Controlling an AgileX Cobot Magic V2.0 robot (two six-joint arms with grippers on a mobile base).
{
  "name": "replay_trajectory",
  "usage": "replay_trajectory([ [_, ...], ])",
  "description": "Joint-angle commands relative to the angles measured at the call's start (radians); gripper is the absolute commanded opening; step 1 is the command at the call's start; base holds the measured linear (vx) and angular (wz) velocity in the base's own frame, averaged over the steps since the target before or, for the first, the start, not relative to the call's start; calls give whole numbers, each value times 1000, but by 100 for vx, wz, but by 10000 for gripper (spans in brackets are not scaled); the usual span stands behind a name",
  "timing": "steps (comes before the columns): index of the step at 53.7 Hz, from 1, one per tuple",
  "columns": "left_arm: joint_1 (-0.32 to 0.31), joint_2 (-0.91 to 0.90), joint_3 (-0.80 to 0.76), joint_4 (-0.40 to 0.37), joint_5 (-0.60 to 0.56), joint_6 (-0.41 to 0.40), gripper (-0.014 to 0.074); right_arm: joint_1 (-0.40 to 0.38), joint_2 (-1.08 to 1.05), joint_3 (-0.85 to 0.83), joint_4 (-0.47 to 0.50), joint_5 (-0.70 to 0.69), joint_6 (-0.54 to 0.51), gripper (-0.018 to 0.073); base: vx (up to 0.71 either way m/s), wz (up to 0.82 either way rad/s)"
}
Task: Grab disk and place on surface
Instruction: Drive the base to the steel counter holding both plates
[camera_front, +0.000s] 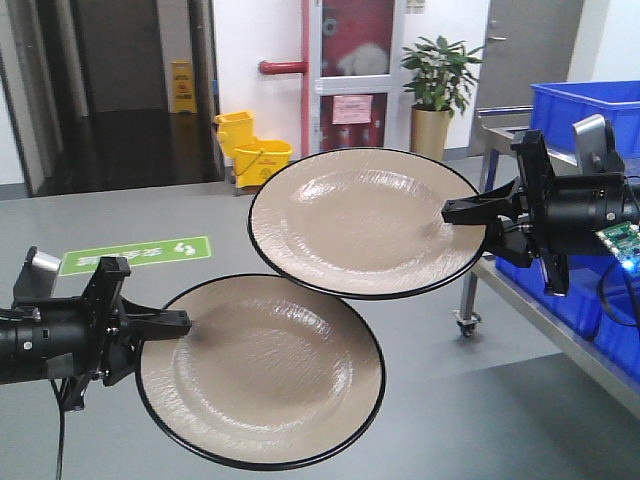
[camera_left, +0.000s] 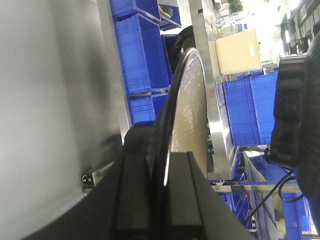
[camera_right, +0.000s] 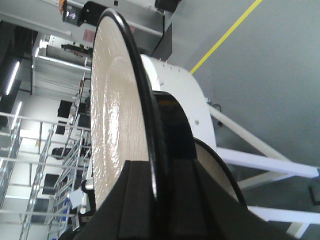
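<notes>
Two beige disks with black rims hang in the air, both roughly level. My left gripper (camera_front: 165, 325) is shut on the left rim of the lower disk (camera_front: 265, 375). In the left wrist view that disk (camera_left: 192, 110) shows edge-on, its rim pinched at the left gripper (camera_left: 162, 185). My right gripper (camera_front: 470, 215) is shut on the right rim of the upper disk (camera_front: 350, 225), which overlaps the lower disk's far edge. The right wrist view shows the right gripper (camera_right: 157, 185) clamping its disk (camera_right: 112, 115), with the other disk (camera_right: 220, 172) behind. The surface is out of view.
A steel rack (camera_front: 560, 330) with blue crates (camera_front: 585, 110) stands at the right, close to my right arm. Grey floor lies below, with a green floor sign (camera_front: 135, 255). A yellow mop bucket (camera_front: 255, 150) and a potted plant (camera_front: 437, 90) stand far back.
</notes>
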Motion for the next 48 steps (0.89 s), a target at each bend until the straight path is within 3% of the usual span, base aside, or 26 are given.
replay_trajectory([
  [1,-3,-48,-33,-130,45,-19,-4,-5,-59,-41,135,-13,-3,-8,30,-27],
  [48,-3,-48,-33,-130,45,-19,-4,-5,-59,-41,135,-13,-3,-8,34,-21],
])
